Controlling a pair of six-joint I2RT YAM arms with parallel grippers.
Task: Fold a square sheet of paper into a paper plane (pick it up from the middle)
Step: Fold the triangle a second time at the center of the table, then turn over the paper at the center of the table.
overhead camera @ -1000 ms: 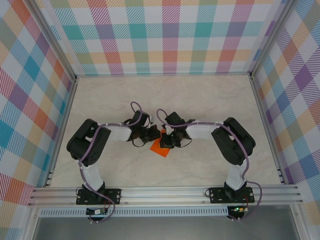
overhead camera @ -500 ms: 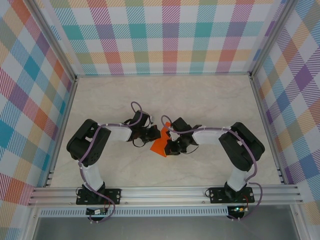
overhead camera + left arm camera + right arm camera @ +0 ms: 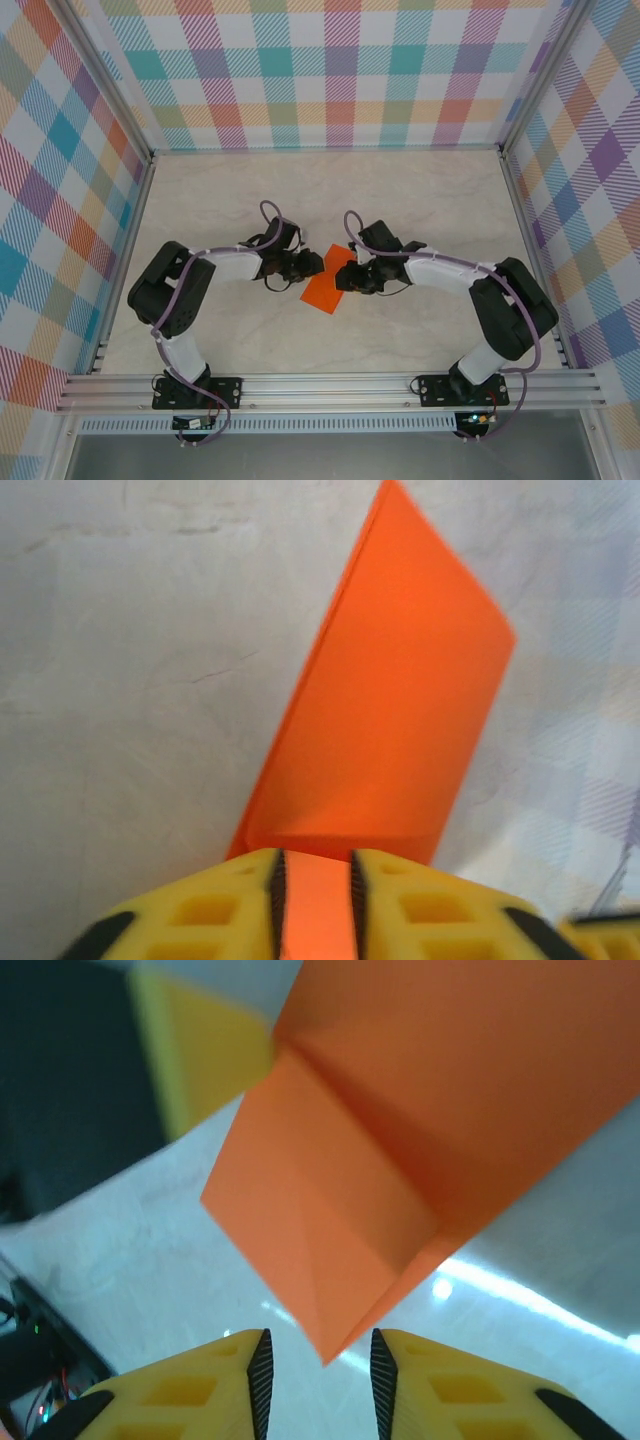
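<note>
Since it was already folded down into a smaller layered shape, the orange sheet (image 3: 322,287) sat near the middle of the table (image 3: 430,200), right between the two grippers. The left gripper (image 3: 309,266) had its jaws just a narrow slit apart, with the sheet's near edge running into that slit. The right gripper (image 3: 344,279) was narrowly open too, a folded corner pointing at its gap. Both arms were bent elbows-out, forearms angled inward, facing each other.
</note>
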